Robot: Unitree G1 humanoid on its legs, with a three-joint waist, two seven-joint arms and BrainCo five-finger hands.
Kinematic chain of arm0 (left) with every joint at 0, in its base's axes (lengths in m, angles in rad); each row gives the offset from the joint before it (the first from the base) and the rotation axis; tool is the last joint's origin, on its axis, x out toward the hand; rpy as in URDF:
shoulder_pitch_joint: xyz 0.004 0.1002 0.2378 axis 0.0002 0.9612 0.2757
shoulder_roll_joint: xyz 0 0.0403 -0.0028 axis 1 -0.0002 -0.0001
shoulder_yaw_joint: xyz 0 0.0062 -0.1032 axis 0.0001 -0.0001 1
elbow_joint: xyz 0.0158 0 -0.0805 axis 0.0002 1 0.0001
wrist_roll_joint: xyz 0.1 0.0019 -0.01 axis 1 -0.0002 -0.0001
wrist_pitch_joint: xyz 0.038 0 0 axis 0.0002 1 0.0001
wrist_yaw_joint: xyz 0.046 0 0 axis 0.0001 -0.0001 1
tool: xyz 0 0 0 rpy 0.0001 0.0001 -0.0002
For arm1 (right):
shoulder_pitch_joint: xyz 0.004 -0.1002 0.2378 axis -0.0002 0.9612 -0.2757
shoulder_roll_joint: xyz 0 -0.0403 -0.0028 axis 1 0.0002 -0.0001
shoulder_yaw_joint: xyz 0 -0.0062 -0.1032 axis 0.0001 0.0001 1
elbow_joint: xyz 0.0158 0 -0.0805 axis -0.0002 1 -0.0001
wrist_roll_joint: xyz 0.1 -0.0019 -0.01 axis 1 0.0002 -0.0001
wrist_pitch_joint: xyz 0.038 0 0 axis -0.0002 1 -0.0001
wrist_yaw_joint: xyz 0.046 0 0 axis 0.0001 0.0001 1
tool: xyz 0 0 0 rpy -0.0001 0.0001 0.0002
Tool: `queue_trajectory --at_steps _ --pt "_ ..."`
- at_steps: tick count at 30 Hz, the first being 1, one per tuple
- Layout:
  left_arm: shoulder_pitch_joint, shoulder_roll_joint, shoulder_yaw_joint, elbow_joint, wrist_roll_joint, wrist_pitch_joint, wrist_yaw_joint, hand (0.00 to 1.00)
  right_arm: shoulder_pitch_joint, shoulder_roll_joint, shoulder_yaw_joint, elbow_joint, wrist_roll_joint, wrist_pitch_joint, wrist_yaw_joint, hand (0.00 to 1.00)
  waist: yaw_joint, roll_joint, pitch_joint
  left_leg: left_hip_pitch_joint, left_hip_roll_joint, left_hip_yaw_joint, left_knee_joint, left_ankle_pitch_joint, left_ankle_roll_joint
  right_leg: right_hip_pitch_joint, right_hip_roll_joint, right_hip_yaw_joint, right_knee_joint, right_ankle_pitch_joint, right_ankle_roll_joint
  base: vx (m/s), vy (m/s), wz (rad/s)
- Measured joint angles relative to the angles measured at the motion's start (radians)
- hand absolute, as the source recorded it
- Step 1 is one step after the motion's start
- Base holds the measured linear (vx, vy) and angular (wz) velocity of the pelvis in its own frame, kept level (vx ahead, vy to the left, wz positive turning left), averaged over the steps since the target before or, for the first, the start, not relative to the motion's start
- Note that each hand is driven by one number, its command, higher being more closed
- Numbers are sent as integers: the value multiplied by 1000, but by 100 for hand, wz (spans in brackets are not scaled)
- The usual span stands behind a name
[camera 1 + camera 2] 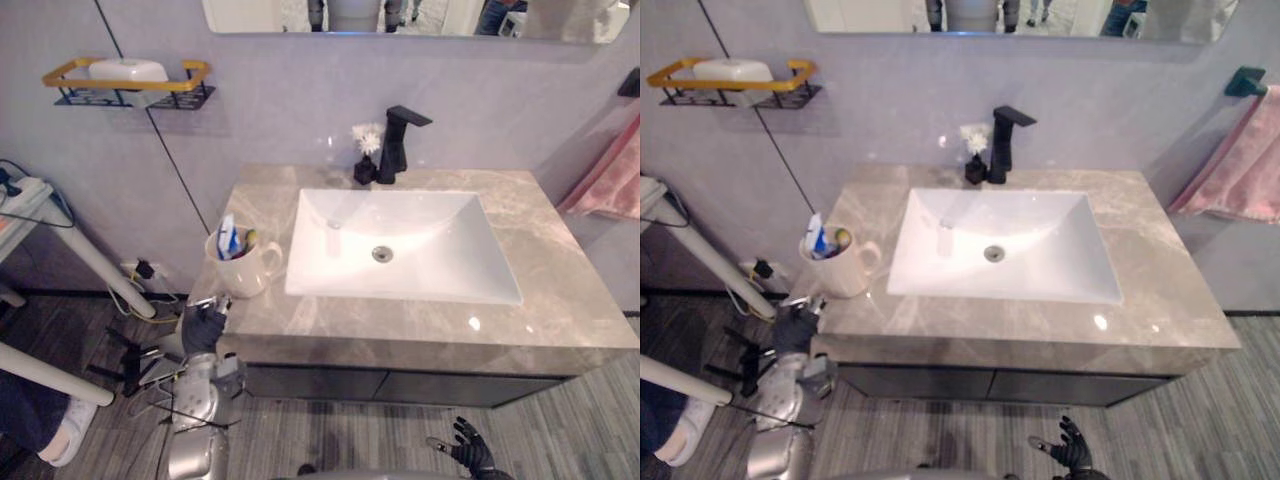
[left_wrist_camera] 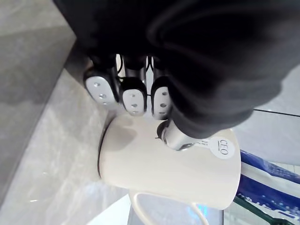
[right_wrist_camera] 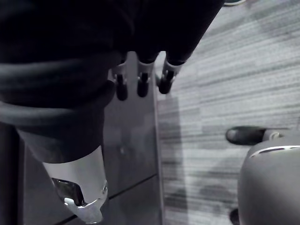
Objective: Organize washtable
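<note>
Left hand [image 1: 205,325] sat at the front left corner of the counter [image 1: 560,290], fingers [image 2: 132,96] curled closed, tips just beside the base of the cream mug [image 1: 243,268], holding nothing. Mug stood upright left of the sink [image 1: 420,250], blue tube [image 1: 227,238] inside. Black faucet [image 1: 395,140] and white flower [image 1: 367,138] stood behind the sink. Right hand [image 1: 468,448] hung low over the floor [image 1: 560,430], fingers spread. Pink towel [image 1: 615,175] hung on the far-right wall.

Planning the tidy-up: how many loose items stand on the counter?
2. A white mug at the counter's left edge, just beyond the left hand; a small black vase beside the faucet at the back. Things inside the mug are partly hidden.
</note>
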Motion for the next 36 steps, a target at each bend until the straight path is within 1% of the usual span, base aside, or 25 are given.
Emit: queue_trajectory --at_steps 11,18,21,25,29,36 --pt "-43 27 -8 25 7 5 0 100 -11 0 0 0 0 0 0 0 -3 1 8 -3 1 13 0 0 -1 0 1 8 -18 10 0 -9 -8 -2" --pt "-66 38 -37 32 10 7 1 100 -12 0 0 0 0 0 0 0 -6 0 15 -6 1 28 0 -1 -1 -5 3 26 -32 24 0 -33 -18 -7" --pt "-82 38 -37 40 10 8 1 100 -12 0 0 0 0 0 0 0 -10 0 21 -7 1 29 0 -1 -1 -7 3 27 -32 25 0 -43 -19 -2" --pt "-96 50 -39 41 10 12 2 100 -16 0 -1 0 0 0 0 0 -28 -1 21 -17 1 36 0 -1 -1 -21 3 34 -32 29 1 -22 -12 -5" --pt "-140 61 -38 54 11 15 6 100 -17 0 -3 0 0 1 0 0 -28 -2 38 -21 3 50 0 -1 -1 -30 6 50 -34 35 0 -16 -13 -11" --pt "-199 91 -33 80 11 27 25 100 -17 0 -16 -1 0 1 1 0 -30 -3 40 -39 9 61 1 -1 -1 -53 12 62 -35 40 -4 -13 -26 -5"
